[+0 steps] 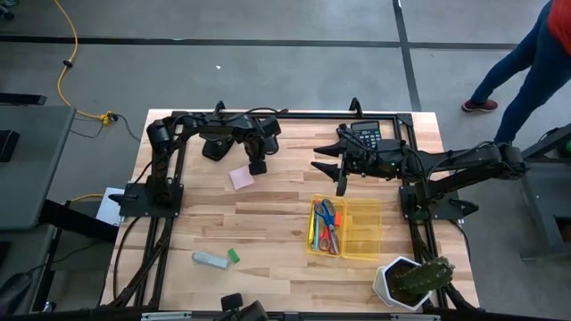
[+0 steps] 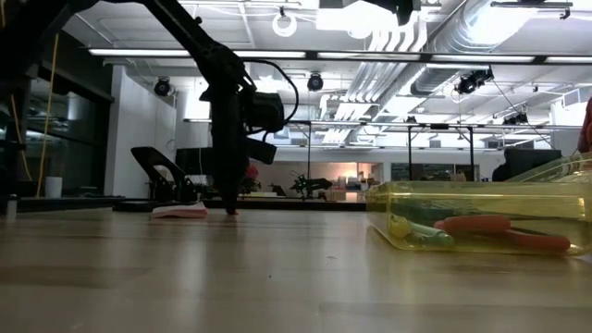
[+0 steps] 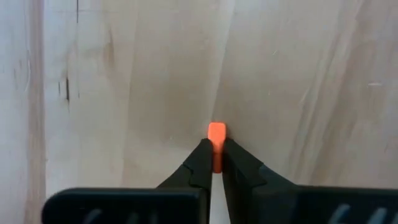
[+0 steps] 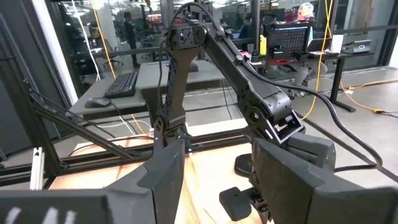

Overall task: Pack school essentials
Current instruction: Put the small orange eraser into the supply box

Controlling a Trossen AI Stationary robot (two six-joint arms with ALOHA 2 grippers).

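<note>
My left pincer (image 3: 216, 163), clenched on a small orange piece (image 3: 216, 134), should lift straight before swinging toward the yellow box (image 1: 361, 234) at four o'clock.

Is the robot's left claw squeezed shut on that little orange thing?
Yes, shut. The left gripper has both fingers pressed against the small orange piece, just above the table.

You've got a grey concrete floor (image 1: 268, 71) around your worktop (image 1: 268, 223), a yellow cable (image 1: 67, 62) trailing at 10 o'clock, and bright strip lights (image 2: 324, 55) plus exposed ducts (image 2: 416, 28) overhead.
</note>
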